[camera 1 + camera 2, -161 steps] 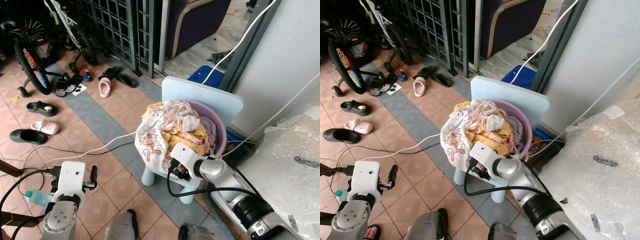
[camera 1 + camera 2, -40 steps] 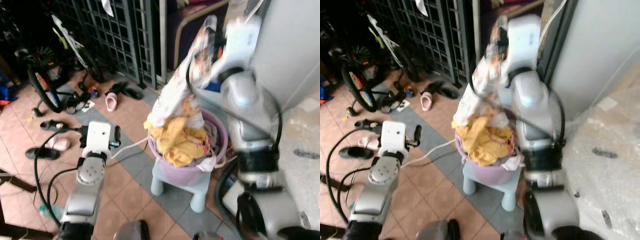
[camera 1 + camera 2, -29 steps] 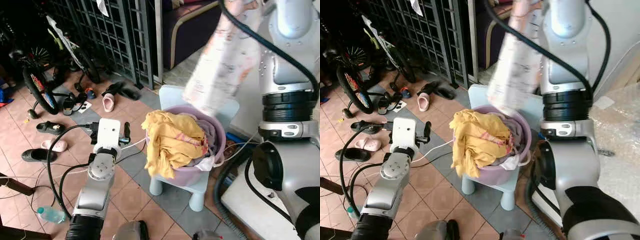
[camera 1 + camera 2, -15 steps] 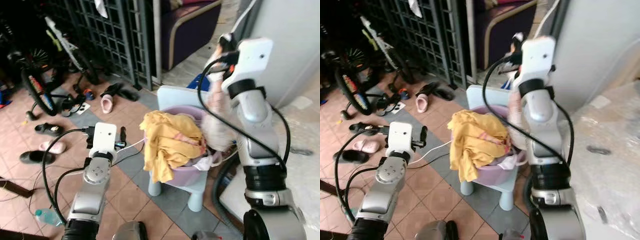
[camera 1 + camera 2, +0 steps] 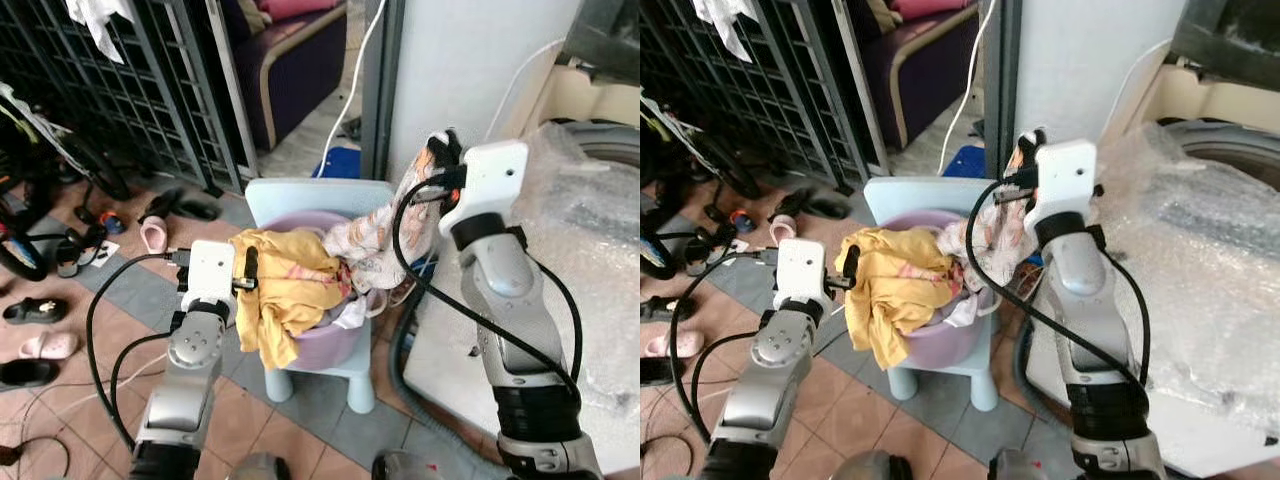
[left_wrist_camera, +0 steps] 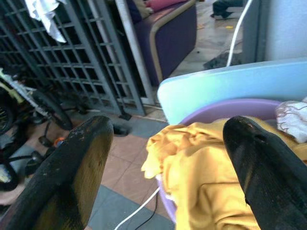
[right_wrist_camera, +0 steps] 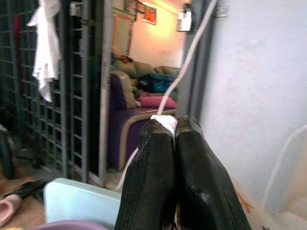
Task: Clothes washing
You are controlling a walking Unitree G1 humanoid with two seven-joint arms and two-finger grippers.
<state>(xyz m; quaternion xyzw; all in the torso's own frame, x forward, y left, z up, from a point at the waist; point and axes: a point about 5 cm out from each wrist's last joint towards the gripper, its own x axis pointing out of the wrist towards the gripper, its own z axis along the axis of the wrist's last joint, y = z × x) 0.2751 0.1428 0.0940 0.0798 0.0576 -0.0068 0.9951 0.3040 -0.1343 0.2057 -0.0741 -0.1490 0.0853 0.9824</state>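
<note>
Tiles fill the lower left of the frame; above them the left gripper (image 5: 247,272) hovers with fingers spread, just beside the yellow garment (image 5: 285,290) heaped in the purple basin (image 5: 320,345) on the pale blue stool (image 5: 330,375). At centre right, the right gripper (image 5: 443,150) pinches a patterned cloth (image 5: 375,235), which hangs down toward the basin. The plastic-wrapped washing machine (image 5: 590,240) lies to the right of that gripper, so the right arm is the nearer one for loading.

Your two silver arms (image 5: 510,330) have white boxy wrist housings (image 5: 488,182), looping black cables (image 5: 105,330), dark elbow bands (image 5: 535,408) and long, scuffed black fingers (image 6: 72,167).
</note>
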